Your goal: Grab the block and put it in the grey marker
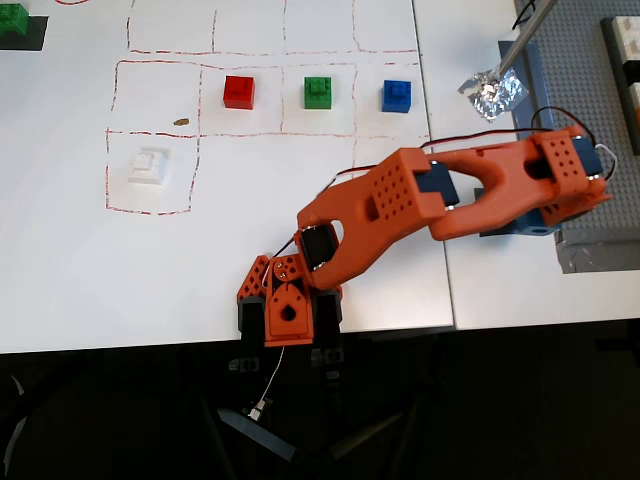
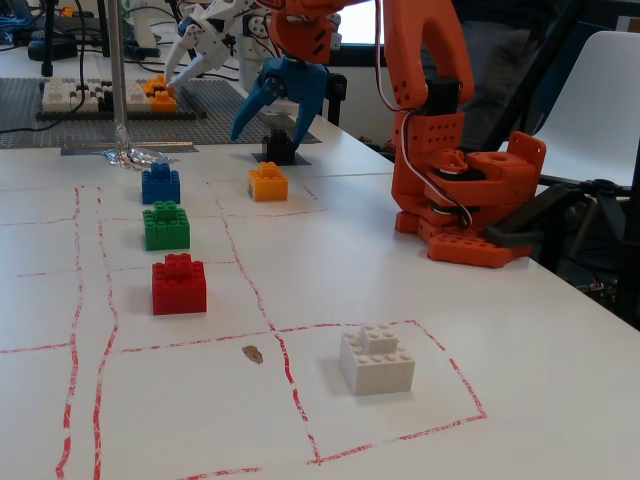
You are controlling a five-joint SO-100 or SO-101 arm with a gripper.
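Note:
In the fixed view the black block (image 2: 278, 147) stands upright on the flat dark-grey marker (image 2: 262, 158), near the far edge of the white table. My gripper (image 2: 270, 132), with blue jaws, hangs just above it. The jaws are open, one on each side of the block, and hold nothing. In the overhead view the arm reaches right from its base (image 1: 285, 310). Only a blue part of the gripper (image 1: 518, 222) shows under the wrist there. The block and the marker are hidden beneath it.
An orange block (image 2: 268, 183) sits just in front of the marker. Blue (image 2: 160, 184), green (image 2: 166, 226), red (image 2: 179, 284) and white (image 2: 376, 358) blocks lie in red-lined cells. Crumpled foil (image 1: 493, 92), a pole (image 2: 115, 70) and a studded baseplate (image 1: 600, 240) stand beyond.

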